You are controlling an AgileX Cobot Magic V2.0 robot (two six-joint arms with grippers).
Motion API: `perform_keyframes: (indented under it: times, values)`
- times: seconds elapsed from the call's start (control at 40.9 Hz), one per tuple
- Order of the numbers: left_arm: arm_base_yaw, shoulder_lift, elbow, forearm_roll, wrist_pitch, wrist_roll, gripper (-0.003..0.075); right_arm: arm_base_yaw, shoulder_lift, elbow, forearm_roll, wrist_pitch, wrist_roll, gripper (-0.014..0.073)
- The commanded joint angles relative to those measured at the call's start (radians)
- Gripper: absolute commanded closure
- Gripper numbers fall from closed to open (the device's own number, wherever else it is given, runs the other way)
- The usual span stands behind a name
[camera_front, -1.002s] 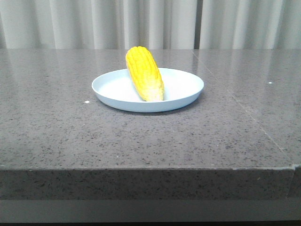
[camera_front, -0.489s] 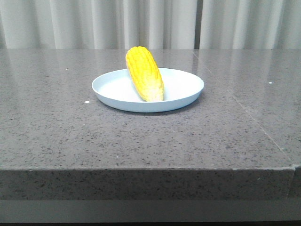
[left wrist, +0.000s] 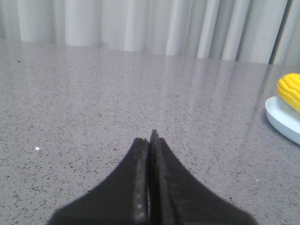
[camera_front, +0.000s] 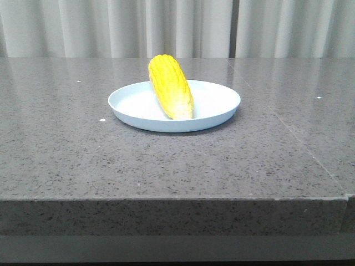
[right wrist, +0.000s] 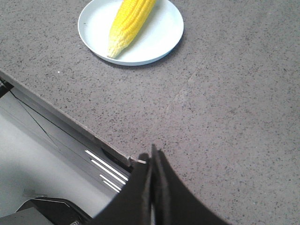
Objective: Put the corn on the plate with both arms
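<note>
The yellow corn lies across the pale-blue plate in the middle of the table, its pale tip toward the front. In the right wrist view the corn and plate lie far from my right gripper, which is shut and empty above the table's front edge. In the left wrist view my left gripper is shut and empty over bare table, with the corn and plate off to one side. Neither gripper shows in the front view.
The grey speckled stone table has a front edge with a chipped corner at the right. White curtains hang behind. Below the edge, the right wrist view shows the robot's base.
</note>
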Motion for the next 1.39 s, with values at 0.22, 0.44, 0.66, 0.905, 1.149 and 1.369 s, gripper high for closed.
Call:
perform_keyframes:
  times: [0.22,0.44,0.66,0.905,1.149,1.369]
  values:
    - [0.017,-0.033,0.022,-0.006,-0.173,0.000,0.0741,-0.001,0.005,-0.025,0.001,-0.064,-0.004,0.0661]
    - [0.017,-0.031,0.022,-0.006,-0.171,0.000,0.0741,-0.001,0.005,-0.025,0.001,-0.064,-0.004,0.0661]
    - [0.017,-0.031,0.024,0.057,-0.169,0.000,0.0741,-0.001,0.005,-0.025,0.001,-0.064,-0.004,0.0661]
    - [0.017,-0.031,0.024,0.024,-0.161,0.075,0.0741,-0.001,0.005,-0.025,0.001,-0.064,-0.004,0.0661]
    - [0.017,-0.031,0.024,-0.012,-0.153,0.075,0.0741,-0.001,0.005,-0.025,0.001,-0.064,-0.004,0.0661]
    - [0.017,-0.031,0.024,-0.012,-0.153,0.075,0.0741,-0.001,0.005,-0.025,0.001,-0.064,-0.004,0.0661]
